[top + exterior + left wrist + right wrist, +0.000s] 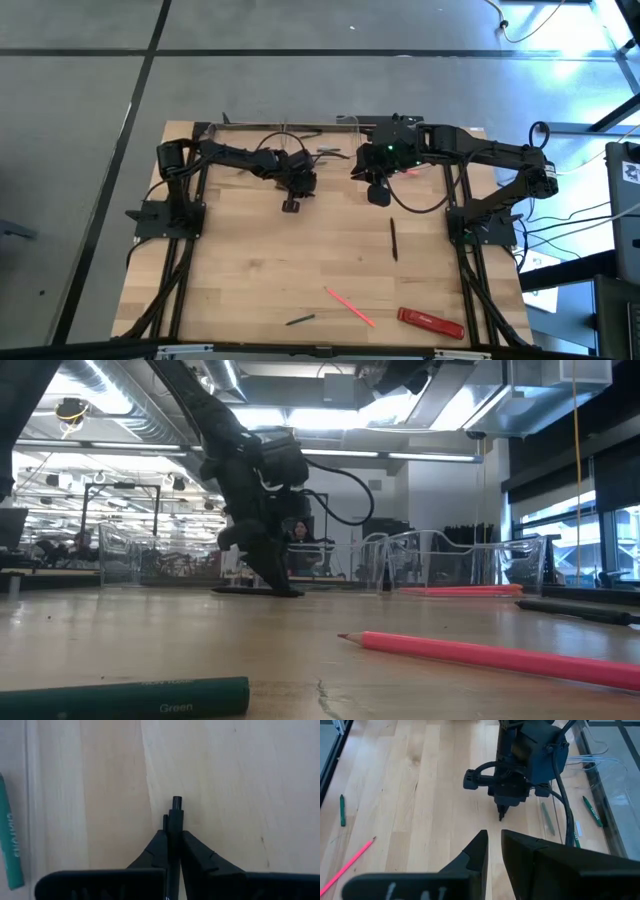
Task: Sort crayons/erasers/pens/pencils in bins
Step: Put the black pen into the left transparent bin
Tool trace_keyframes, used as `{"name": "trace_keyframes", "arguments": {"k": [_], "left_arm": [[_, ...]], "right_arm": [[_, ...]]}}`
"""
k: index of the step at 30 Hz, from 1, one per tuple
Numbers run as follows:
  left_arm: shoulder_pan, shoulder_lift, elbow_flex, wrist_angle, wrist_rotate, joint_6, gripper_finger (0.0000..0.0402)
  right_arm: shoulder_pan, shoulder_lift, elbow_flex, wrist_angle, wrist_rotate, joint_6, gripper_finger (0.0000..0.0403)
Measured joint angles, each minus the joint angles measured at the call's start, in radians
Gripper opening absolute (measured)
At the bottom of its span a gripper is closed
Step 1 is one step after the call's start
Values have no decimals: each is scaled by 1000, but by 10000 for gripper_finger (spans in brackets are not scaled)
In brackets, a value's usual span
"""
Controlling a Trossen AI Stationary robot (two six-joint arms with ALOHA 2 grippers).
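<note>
My left gripper [292, 203] points down at the mid-table wood, shut on a black pen [176, 812]. My right gripper [379, 195] hangs raised to its right, slightly open with nothing between its fingers [494, 840]. Another black pen [393, 240] lies flat on the table right of centre. A pink pencil [350, 306] and a green crayon [300, 320] lie near the front edge. Clear bins [440, 560] stand along the far edge, and one [605, 785] holds green crayons [592, 812]. My left gripper pinches the black pen between its two fingers, one on each long side. The pen's button end [177, 802] sticks out past the fingertips. The fingers slant down from above and reach the table top [270, 588]. I cannot tell whether the pen rests on the wood.
A wide red bar [430, 322] lies at the front right. Black frame rails [180, 270] run along both table sides. A green crayon [11, 850] lies beside my left gripper. Bare wood spreads between the arms and the front edge.
</note>
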Motion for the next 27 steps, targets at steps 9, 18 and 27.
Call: {"name": "trace_keyframes", "arguments": {"k": [9,18,27], "left_arm": [[-49,-151,-6,-78,27,-102,15],[-36,-432,-6,-193,-84,-161,15],[99,-650,-4,-307,-379,-129,15]], "right_arm": [[0,0,0,-1,0,-2,56],[0,0,0,-1,-2,-2,56],[0,0,0,2,-2,-3,56]]}}
